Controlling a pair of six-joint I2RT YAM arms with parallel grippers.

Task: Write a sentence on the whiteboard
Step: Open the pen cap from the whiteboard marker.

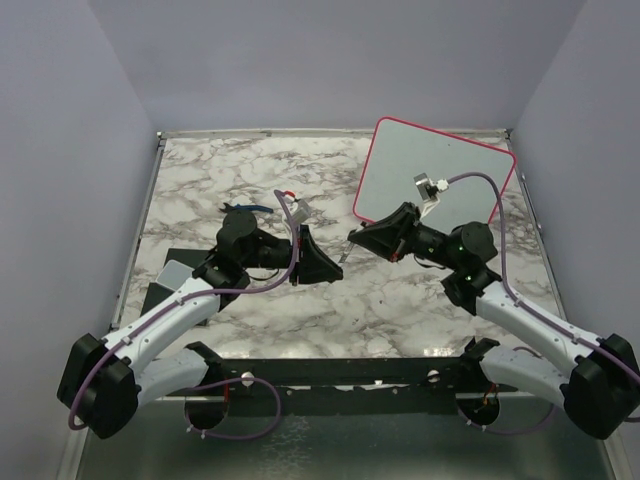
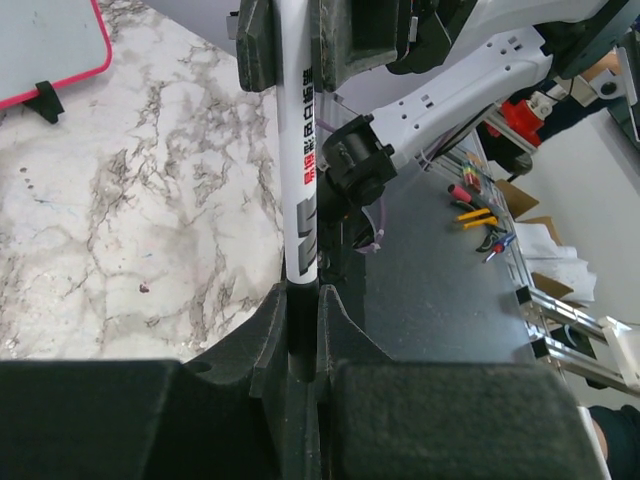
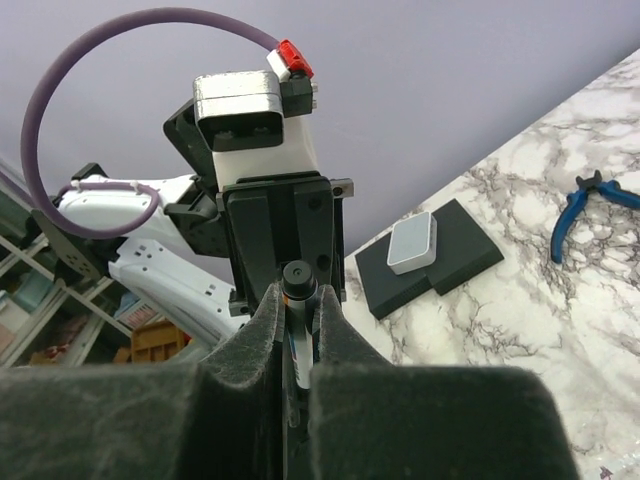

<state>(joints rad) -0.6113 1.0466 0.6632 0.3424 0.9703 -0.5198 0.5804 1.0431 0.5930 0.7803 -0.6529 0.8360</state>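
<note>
At the left of the counter (image 1: 400,300) a dark flat pad (image 1: 160,298) is seen with a small grey-white block (image 3: 412,245) resting on it, and blue-handled pliers (image 3: 590,200) lie on the marble further in. Neither is touched. The left end effector (image 2: 300,300) is clenched on a white marker (image 2: 303,180) printed with red and black characters. The barrel is gripped at its lower end and is held out toward the other arm, above the middle of the counter. The far end of the same marker is clamped by the right end effector (image 3: 298,300), whose jaws are closed tight around a black, round-tipped end, so the pen is held by both arms at once. Whether that end is a cap cannot be told, as it is mostly hidden between the pads. The whiteboard (image 1: 420,150), framed in red-pink, lies tilted at the far right of the counter, beyond the right arm and well apart from the marker. Its surface is seen blank in the overhead view, and only one corner with a black clip (image 2: 45,100) is caught by the left wrist camera. No sentence is visible on it. The task is therefore judged to be in its preparation: the pen is secured and is probably being uncapped or passed between arms. The carrying of the tip to the board and all of the writing are left to be done.
</note>
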